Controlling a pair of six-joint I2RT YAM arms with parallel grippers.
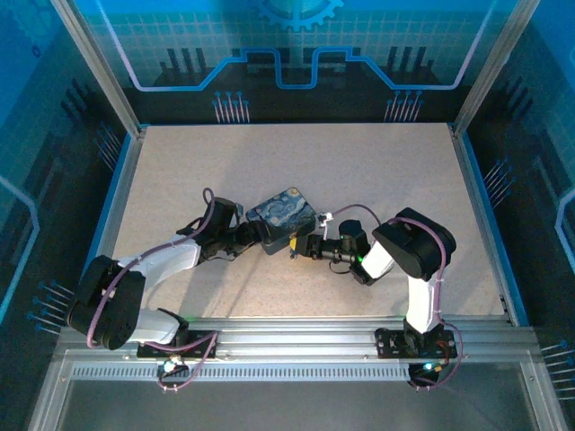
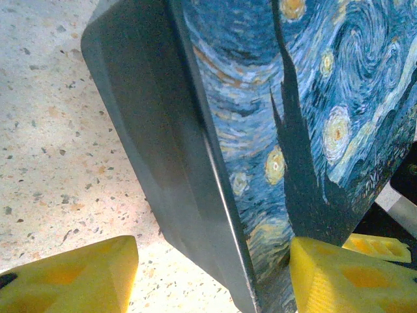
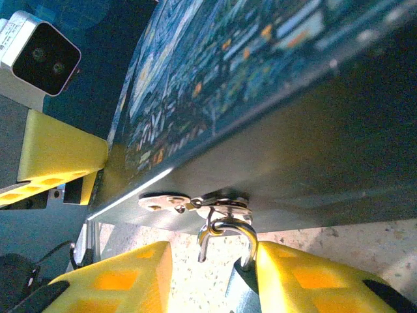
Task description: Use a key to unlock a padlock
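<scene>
The padlock (image 3: pixel 240 290) hangs by its silver shackle (image 3: pixel 248 236) from the hasp (image 3: pixel 163 201) on the side wall of the dark-blue painted tin (image 1: pixel 283 215). One shackle leg ends free in the air. Only a sliver of its grey-blue body shows, against the right-hand finger (image 3: pixel 293 274). My right gripper (image 3: pixel 212 261) straddles the padlock with its jaws apart and a clear gap on the left side; from above it (image 1: pixel 301 245) sits at the tin's near edge. My left gripper (image 2: pixel 212 274) is open around the tin's corner (image 2: pixel 195 163), its right finger (image 2: pixel 345 280) against the lid. The key is out of view.
The tin lies in the middle of the speckled table (image 1: pixel 359 180), with both arms meeting at its near side. The left gripper (image 1: pixel 268 235) and its wrist camera (image 3: pixel 39 55) stand close beside the right gripper. Metal frame posts and blue walls ring the table.
</scene>
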